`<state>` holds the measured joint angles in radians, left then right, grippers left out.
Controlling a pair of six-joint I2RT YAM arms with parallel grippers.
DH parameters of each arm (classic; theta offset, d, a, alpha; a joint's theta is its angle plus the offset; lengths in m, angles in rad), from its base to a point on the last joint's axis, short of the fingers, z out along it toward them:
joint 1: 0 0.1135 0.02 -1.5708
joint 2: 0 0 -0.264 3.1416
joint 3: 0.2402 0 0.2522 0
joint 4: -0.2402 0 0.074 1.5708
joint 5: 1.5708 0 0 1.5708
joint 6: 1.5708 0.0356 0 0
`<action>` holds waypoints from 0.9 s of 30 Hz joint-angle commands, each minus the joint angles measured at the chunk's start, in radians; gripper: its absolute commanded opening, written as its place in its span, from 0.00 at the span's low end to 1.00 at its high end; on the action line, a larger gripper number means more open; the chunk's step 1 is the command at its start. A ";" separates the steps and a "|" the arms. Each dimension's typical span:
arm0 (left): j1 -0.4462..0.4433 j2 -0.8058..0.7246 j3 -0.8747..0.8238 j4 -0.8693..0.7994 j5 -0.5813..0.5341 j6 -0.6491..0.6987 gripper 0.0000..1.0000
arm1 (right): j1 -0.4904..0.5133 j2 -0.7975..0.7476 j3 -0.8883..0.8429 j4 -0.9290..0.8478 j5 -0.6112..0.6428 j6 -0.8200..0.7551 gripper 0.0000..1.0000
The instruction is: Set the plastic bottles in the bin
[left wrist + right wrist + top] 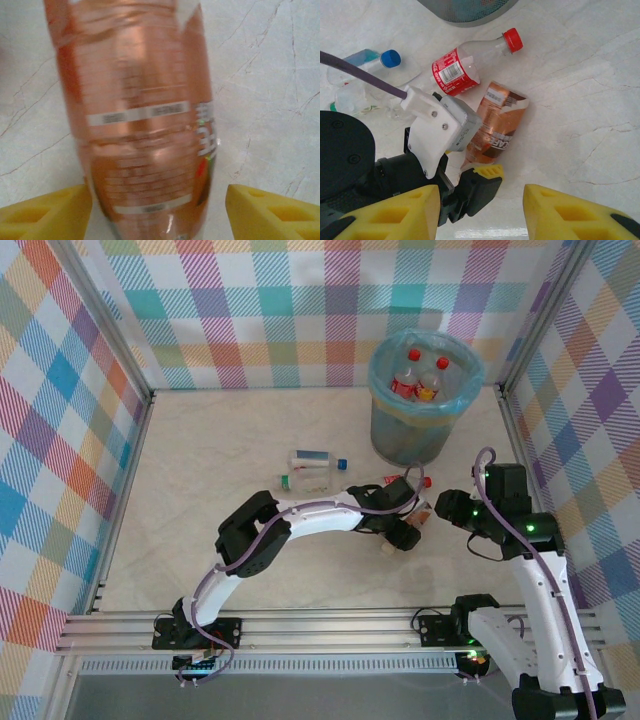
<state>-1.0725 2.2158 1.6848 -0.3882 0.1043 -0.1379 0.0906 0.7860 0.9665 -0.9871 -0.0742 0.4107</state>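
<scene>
Left gripper (159,200): hangs with jaws apart astride the orange-labelled bottle (145,115), one yellow finger (50,212) at its side, the other standing clear. Lies flat on the table (200,490), near side of the bin (420,440), red-labelled bottle (465,67) in between. Right gripper (481,210): hovers just right of it, jaws apart, empty. More bottles (410,380) inside the bin.

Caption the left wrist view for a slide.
Left tool open astride an orange bottle on the table.
</scene>
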 commanded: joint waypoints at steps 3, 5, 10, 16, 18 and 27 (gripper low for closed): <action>-0.010 0.016 0.033 -0.034 0.009 0.018 0.64 | -0.008 -0.013 0.001 0.007 -0.019 0.006 0.48; -0.010 0.012 0.033 -0.035 0.009 0.021 0.61 | -0.009 -0.016 0.004 0.005 -0.019 0.005 0.47; -0.011 0.010 0.033 -0.035 0.002 0.025 0.61 | -0.008 -0.021 0.018 -0.006 -0.012 -0.001 0.48; -0.010 -0.002 0.029 -0.030 -0.001 0.030 0.59 | -0.009 -0.028 0.021 -0.007 -0.013 0.000 0.47; -0.010 0.002 0.031 -0.032 -0.004 0.031 0.61 | -0.009 -0.023 0.021 -0.006 -0.016 0.000 0.48; -0.010 0.037 0.046 -0.035 -0.016 0.031 0.64 | -0.009 -0.019 0.023 -0.007 -0.017 -0.004 0.48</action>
<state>-1.0729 2.2223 1.6917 -0.3954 0.0952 -0.1158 0.0898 0.7692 0.9665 -0.9882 -0.0803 0.4103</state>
